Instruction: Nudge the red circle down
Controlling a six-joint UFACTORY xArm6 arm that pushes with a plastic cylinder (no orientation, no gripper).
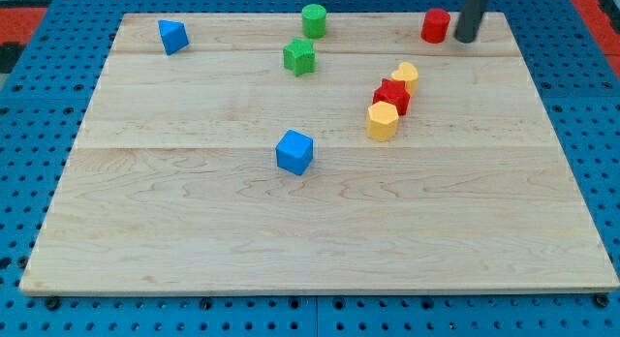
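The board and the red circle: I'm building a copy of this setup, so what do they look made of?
The board looks like pale, matte wood, judging by its grain lines and plank seams. The red circle, just left of my tip, looks like smooth painted wood or plastic; its even colour leaves that open.

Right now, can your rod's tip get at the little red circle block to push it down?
Probably yes, though not straight away. My tip sits just to the view's right of the red circle block, nothing between them. To push it down, I'd first have to slip round above it, near the wooden board's top edge.
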